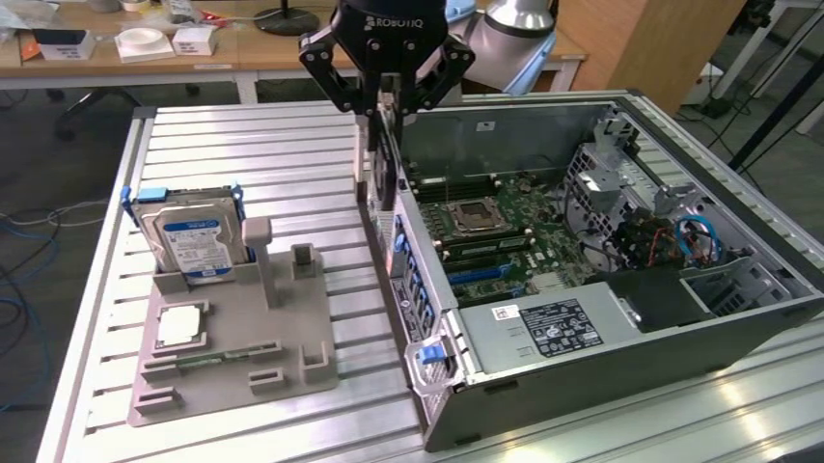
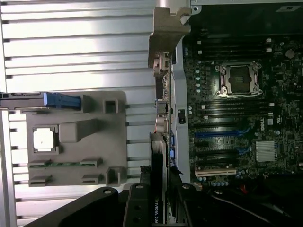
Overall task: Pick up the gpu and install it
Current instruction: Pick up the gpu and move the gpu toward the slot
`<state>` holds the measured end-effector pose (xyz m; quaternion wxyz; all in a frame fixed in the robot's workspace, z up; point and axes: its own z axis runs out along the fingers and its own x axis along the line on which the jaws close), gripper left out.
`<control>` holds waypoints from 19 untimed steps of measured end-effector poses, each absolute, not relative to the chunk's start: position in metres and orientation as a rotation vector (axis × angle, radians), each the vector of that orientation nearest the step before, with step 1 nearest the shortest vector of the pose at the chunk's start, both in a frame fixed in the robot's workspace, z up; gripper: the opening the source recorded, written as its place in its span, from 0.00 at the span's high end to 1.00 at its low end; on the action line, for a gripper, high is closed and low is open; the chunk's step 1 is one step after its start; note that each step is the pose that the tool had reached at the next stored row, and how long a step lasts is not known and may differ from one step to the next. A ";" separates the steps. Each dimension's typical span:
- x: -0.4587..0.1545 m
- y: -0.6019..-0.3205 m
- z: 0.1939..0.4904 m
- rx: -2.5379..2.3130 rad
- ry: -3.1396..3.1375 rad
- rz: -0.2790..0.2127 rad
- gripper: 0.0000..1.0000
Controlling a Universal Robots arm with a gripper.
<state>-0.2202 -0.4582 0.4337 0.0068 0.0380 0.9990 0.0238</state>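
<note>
My gripper [image 1: 386, 106] hangs at the top of the exterior view, shut on the gpu [image 1: 377, 164], a thin black card held edge-on and pointing down. The card hovers over the open computer case's [image 1: 759, 318] side wall that faces the grey holder. In the wrist view the gpu [image 2: 158, 161] runs as a narrow dark slab between my fingers [image 2: 137, 203], its metal bracket [image 2: 165, 38] at the far end. It lies along the case edge, beside the motherboard [image 2: 236, 118] and its slots [image 2: 215, 165].
A grey holder tray [image 1: 232, 371] sits on the slatted aluminium table at the exterior view's left. In it stand a silver hard drive [image 1: 193, 241] with a blue-white label and a square CPU chip [image 1: 180, 328]. A wooden desk lies behind.
</note>
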 end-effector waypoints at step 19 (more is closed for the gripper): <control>-0.199 -0.458 0.434 0.119 3.125 0.074 0.74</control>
